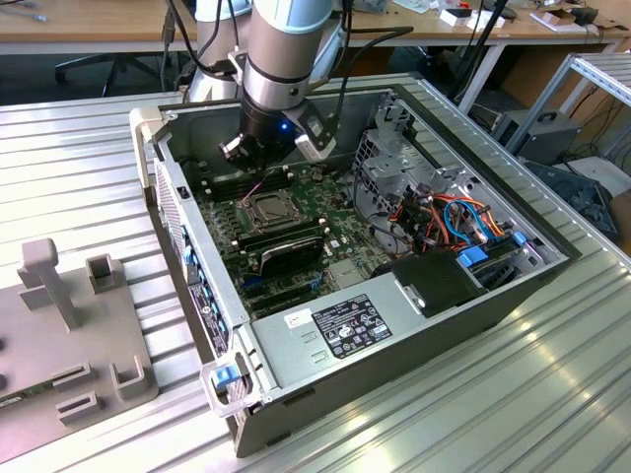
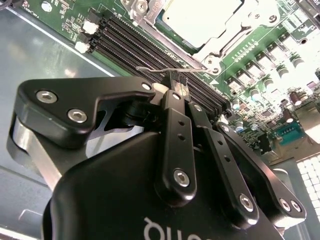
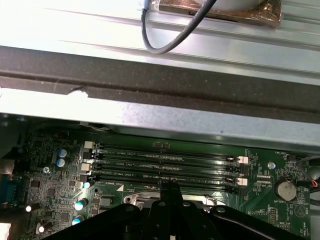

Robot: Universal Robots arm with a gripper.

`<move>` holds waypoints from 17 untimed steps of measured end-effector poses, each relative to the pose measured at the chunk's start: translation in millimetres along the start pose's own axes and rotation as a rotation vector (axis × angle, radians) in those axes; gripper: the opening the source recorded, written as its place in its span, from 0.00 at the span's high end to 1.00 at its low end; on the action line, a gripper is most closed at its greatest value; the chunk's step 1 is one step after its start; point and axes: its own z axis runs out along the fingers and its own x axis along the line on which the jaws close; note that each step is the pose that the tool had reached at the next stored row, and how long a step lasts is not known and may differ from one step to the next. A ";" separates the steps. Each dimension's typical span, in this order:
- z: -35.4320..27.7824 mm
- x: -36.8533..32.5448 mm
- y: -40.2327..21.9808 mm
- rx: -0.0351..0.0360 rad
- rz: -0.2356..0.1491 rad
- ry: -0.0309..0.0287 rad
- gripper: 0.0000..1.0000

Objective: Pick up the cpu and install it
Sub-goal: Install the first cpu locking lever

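Silver-grey and dull, the cpu (image 2: 200, 19) lay flat inside the socket frame (image 2: 148, 20) on the green motherboard (image 2: 260, 47). It was seated there rather than carried, so we judged the placing itself as done. The gripper (image 2: 176, 80) hung just beside that frame, over the black memory slots (image 2: 125, 47) that ran along one side of it. Its two black fingers were pressed together with no gap between the tips. A thin wire lever (image 2: 152, 69) belonging to the frame reached up to those tips. From the second wrist view we could not tell whether it was pinched between them or only touched. In the exterior view the frame sat deep within the open computer case (image 1: 394, 335), with the arm reaching down beside it. We took the chip to be light, stiff and thin. Its smooth metal lid would probably slide under a loose hold, and its underside looked likely to be delicate. To our eyes the safe hold was on two opposite edges of the lid, kept level, with no pressing down into the frame.
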 end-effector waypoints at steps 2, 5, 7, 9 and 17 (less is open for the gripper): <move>0.3 -0.4 0.0 0.0001 0.000 0.0000 0.89; 0.6 -0.7 0.0 0.0000 0.000 0.0000 0.89; 1.8 -1.6 -0.4 -0.0001 0.000 -0.0001 0.89; 3.5 -2.8 -0.8 0.0000 0.000 0.0000 0.89; 8.2 -7.2 -2.1 0.0003 0.000 0.0001 0.89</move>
